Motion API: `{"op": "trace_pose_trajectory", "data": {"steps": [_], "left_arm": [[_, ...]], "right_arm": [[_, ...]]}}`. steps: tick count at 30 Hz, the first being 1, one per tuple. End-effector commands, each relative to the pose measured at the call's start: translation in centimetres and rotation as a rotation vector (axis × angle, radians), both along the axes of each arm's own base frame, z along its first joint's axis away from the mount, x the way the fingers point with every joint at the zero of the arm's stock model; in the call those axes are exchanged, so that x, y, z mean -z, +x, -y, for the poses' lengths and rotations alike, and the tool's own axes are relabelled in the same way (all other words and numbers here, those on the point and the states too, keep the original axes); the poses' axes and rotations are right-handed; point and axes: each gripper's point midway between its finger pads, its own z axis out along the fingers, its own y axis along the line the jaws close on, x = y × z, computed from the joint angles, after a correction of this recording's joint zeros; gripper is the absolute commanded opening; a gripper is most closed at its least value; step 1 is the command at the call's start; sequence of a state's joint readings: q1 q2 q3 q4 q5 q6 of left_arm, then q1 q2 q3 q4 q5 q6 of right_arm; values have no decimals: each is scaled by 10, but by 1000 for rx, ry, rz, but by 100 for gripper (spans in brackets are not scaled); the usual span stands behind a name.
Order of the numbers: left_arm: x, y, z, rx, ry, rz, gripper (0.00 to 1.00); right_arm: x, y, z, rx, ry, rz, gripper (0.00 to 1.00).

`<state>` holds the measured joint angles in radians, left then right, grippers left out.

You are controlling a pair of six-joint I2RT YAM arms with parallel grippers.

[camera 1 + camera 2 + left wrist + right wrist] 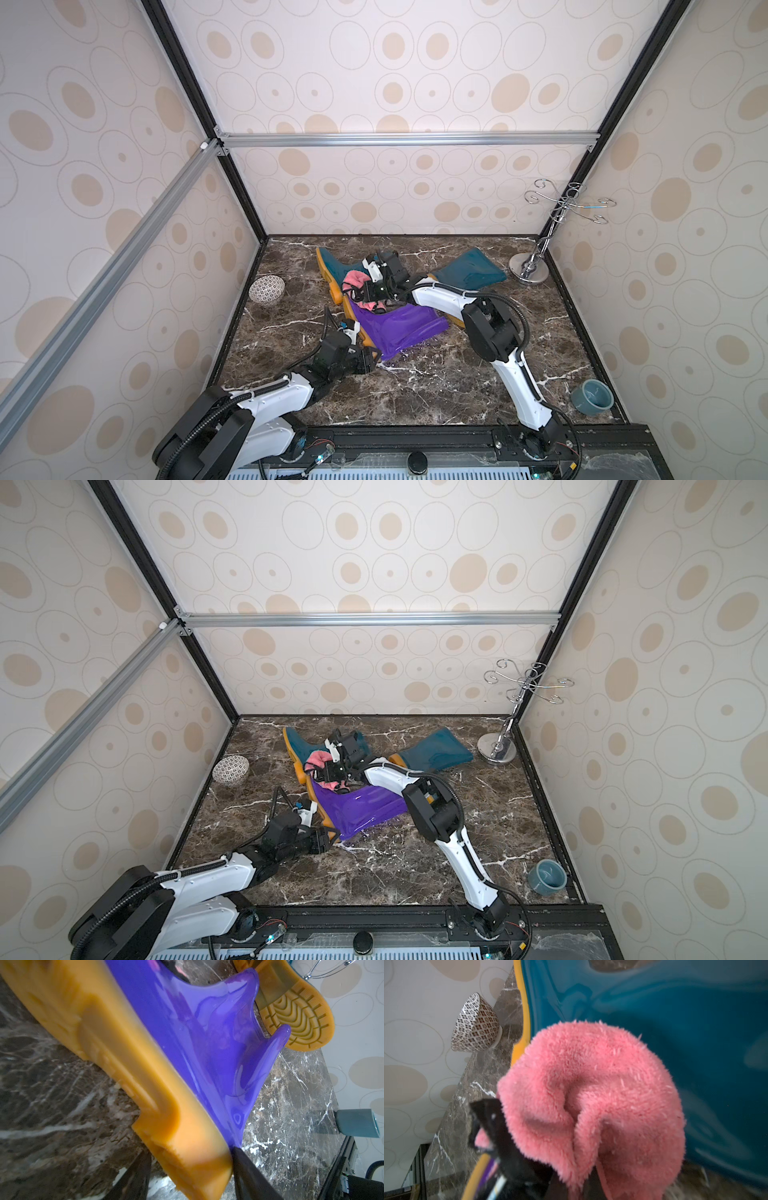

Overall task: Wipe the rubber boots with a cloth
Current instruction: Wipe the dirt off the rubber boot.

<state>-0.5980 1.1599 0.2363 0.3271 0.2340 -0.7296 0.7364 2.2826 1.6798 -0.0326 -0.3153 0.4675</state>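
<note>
A purple boot (399,328) (361,808) (207,1043) lies on its side mid-table, yellow-orange sole toward the left. My left gripper (374,357) (332,837) (190,1151) is closed around the heel end of that sole. One teal boot (332,264) (297,742) (654,1001) lies behind it. Another teal boot (473,272) (440,746) lies at the back right. My right gripper (354,291) (318,773) (571,1184) is shut on the fluffy pink cloth (355,279) (318,757) (591,1084). The bunched cloth rests against the nearer teal boot's glossy side and hides the fingertips.
A patterned bowl (267,289) (230,769) (475,1024) stands upright at the left table edge. A teal cup (592,396) (547,877) (356,1123) stands front right. A chrome hook stand (530,266) (496,748) occupies the back right corner. Walls enclose three sides.
</note>
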Motion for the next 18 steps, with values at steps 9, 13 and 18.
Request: {"op": "trace_pose_trajectory", "data": {"steps": [9, 13, 18], "left_arm": [[36, -26, -23, -14, 118, -123, 61], [38, -26, -21, -7, 117, -128, 61], [36, -24, -20, -5, 115, -118, 61]], "right_arm": [[-4, -35, 102, 201, -178, 106, 0], [10, -30, 147, 269, -325, 76, 0], [16, -8, 205, 396, -466, 65, 0]]}}
